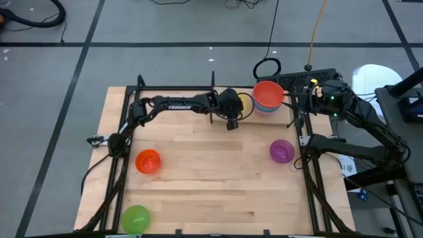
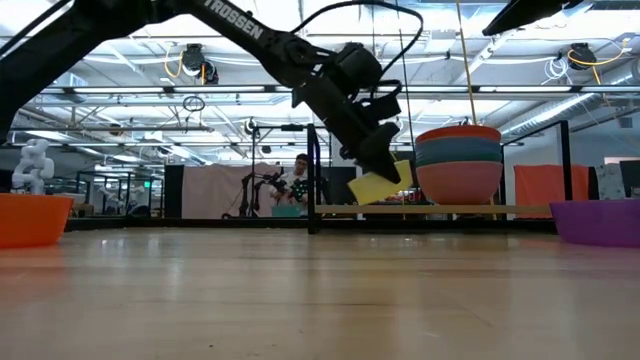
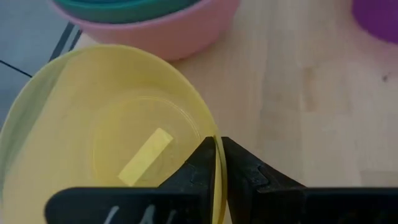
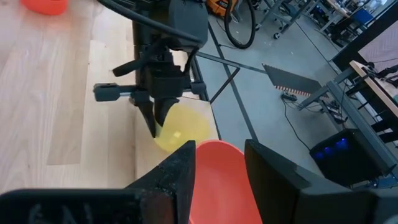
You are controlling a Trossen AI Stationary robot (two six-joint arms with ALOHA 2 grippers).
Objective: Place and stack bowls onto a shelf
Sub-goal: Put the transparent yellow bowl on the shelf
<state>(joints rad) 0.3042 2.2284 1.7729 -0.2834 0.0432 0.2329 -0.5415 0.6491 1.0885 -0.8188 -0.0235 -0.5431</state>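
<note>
Pale-wood tabletop (image 1: 218, 172) sits on a grey floor crossed by dark lines. Black cable (image 1: 268, 67) loops on the floor behind it, a yellow cord (image 1: 317, 26) trails beside. Across the room, a person (image 2: 298, 180) sits by a pale panel (image 2: 545, 188). A looped black hose lies nearby.

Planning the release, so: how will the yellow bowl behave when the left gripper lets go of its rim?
The yellow bowl looks like thin, light plastic, pinched at the rim by the left gripper. In the low view it hangs tilted, so it may rock or slide before settling. The smooth surface probably slips easily.
</note>
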